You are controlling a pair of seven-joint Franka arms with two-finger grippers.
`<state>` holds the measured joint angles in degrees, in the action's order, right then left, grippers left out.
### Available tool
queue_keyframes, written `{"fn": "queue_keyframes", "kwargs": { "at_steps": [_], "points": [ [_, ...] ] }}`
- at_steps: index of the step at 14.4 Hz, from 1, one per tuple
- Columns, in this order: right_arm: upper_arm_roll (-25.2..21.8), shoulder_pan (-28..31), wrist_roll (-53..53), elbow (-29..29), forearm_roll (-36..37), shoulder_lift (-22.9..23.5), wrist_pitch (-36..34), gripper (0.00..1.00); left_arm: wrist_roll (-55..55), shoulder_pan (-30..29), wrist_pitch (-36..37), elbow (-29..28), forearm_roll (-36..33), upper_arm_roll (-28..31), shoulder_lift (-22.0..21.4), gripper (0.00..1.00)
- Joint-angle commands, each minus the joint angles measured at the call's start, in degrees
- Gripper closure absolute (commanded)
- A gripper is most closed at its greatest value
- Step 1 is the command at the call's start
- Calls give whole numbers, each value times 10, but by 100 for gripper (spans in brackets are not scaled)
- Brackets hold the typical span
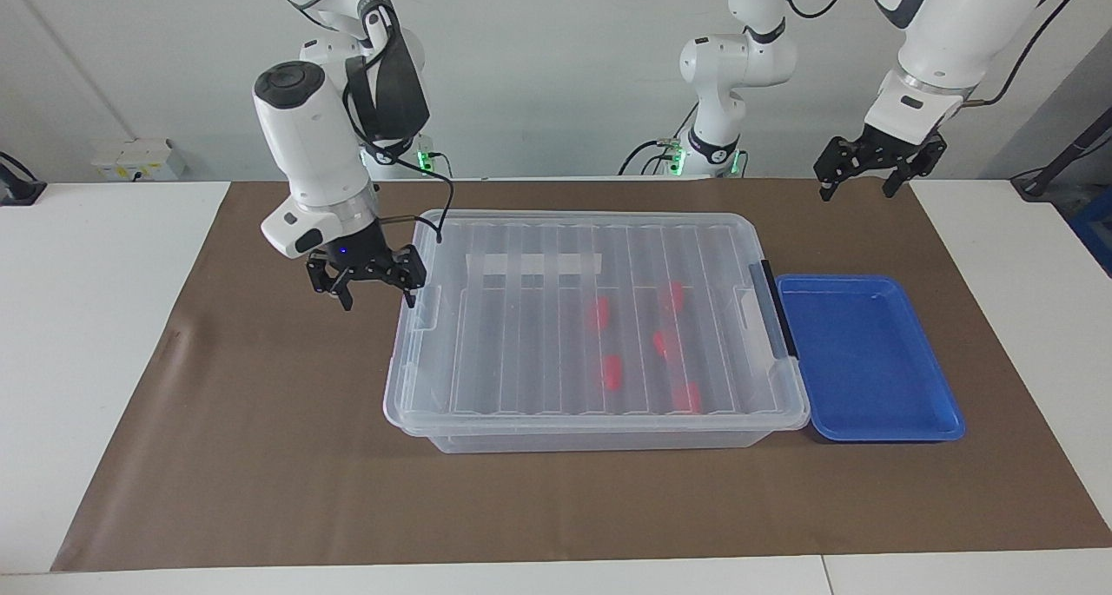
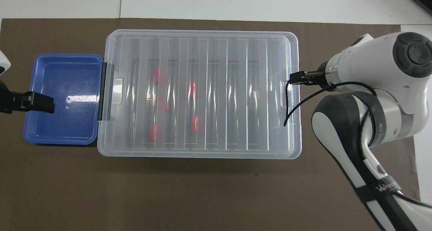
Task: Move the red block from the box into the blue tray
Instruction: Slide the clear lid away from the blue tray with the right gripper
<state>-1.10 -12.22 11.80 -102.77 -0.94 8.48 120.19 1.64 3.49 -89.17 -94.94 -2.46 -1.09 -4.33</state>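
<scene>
The box (image 1: 591, 440), a clear bin, stands mid-mat with its ribbed lid (image 2: 202, 32) closed. Several red blocks (image 1: 612, 373) (image 2: 194, 123) lie inside, showing through the lid. The blue tray (image 1: 860, 352) (image 2: 64, 89) lies against the box's end toward the left arm, beside the black clip handle (image 1: 776, 308). My right gripper (image 1: 378, 301) hangs open and holds nothing, level with the lid and just off the box's other end. In the overhead view its own arm leaves it in sight. My left gripper (image 1: 856, 191) waits open, raised over the mat's edge by its base.
A brown mat (image 1: 261, 456) covers the table, with white tabletop (image 1: 87, 360) at both ends. The right arm's cable (image 2: 287, 103) dangles over the box's end. A white label strip (image 1: 534, 265) lies under the lid.
</scene>
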Motion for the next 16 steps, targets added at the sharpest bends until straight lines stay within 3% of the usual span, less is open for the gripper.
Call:
{"fn": "queue_keyframes", "kwargs": {
  "at_steps": [1,8,12,16],
  "points": [
    [3,1,-4,-11,-6,4,14,0,3,6,-13,-20,8,4,-17,0],
    [1,9,-39,-30,5,7,14,0,3,6,-14,-21,8,4,-17,0],
    [0,26,-39,-24,64,8,1,0,3,6,-14,-21,8,5,-17,0],
    [0,50,-40,-21,69,8,-11,0,3,5,-14,-20,8,4,-17,0]
  ]
}}
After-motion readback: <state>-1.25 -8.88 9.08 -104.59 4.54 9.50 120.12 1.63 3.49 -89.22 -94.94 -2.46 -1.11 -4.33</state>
